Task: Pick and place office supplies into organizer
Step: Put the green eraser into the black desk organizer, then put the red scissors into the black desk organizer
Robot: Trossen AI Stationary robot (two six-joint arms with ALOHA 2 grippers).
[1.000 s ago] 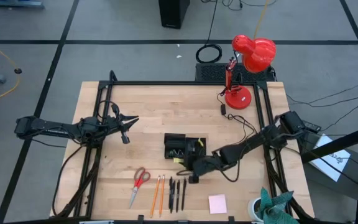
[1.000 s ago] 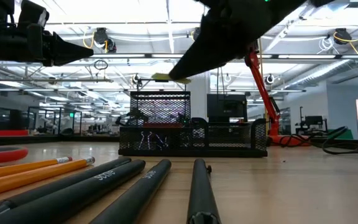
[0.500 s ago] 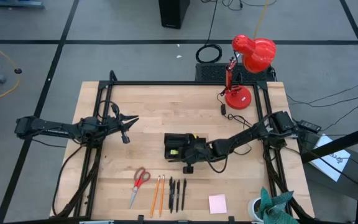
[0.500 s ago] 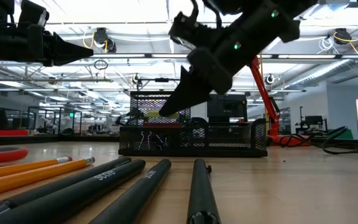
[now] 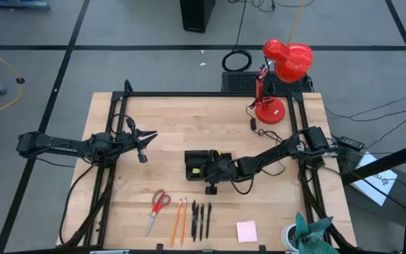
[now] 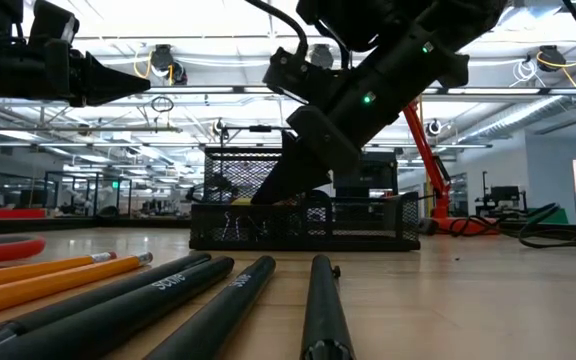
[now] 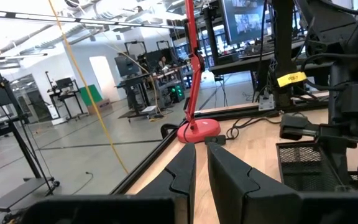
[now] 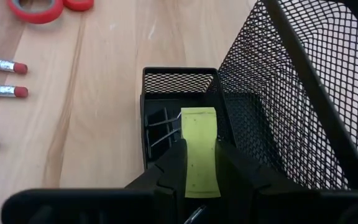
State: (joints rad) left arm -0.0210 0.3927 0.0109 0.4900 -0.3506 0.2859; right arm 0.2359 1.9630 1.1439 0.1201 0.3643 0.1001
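Pale wood forms the tabletop (image 5: 189,120), ringed by black frame rails, with a red desk lamp (image 5: 280,77) at its far edge. The room behind is a large open workspace with bright ceiling lights and racks of equipment.

The black mesh organizer (image 5: 201,166) sits at the tabletop's middle. The right gripper (image 8: 199,163) reaches into it, jaws pinching a thin yellow block (image 8: 199,149) over a low compartment that already holds small black clips (image 8: 160,127). The left gripper (image 5: 144,143) waits well apart on the left, jaws nearly together and holding nothing.

Likely risks: the jaws sit close to the divider and the tall mesh wall, so a sideways drift could catch the wire and drag or tip the light organizer. Let go too high, the block might bounce out or land in the wrong section. It may be a strip of paper instead of a block; the view does not settle that, and paper could cling to a jaw.

Still at the near edge lie red-handled scissors (image 5: 158,206), two orange pencils (image 5: 178,220), four black pens (image 5: 201,220) and a pink sticky-note pad (image 5: 246,231).
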